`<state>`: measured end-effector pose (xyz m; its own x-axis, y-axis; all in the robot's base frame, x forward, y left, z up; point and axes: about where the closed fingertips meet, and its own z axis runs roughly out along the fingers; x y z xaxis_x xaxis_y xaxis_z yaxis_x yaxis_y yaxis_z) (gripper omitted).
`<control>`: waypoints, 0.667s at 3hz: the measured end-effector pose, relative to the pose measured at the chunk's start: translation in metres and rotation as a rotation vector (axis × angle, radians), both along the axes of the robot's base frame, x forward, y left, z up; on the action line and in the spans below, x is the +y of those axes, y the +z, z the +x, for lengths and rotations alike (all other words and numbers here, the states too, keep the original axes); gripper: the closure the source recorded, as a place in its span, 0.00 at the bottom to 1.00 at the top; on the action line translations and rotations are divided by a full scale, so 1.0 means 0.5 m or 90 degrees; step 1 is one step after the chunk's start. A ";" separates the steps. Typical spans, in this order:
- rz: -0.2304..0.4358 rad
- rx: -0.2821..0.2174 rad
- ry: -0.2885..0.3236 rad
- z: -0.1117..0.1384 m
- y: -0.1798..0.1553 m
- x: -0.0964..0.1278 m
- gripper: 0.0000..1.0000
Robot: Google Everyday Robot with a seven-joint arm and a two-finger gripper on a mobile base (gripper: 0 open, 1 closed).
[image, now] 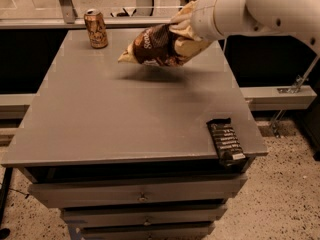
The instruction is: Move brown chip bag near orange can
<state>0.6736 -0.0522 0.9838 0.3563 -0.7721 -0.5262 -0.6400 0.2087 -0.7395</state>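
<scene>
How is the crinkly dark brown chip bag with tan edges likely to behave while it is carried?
Probably floppy: the crinkly dark brown chip bag sags away from the gripper, which grips its right end above the grey table. Likely light for its size, since a grip on one end carries it. Once set down, its flattish pillow shape should not roll.
</scene>
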 end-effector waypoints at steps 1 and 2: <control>0.003 -0.017 -0.010 0.111 -0.015 -0.027 1.00; 0.005 -0.031 0.003 0.202 -0.019 -0.015 1.00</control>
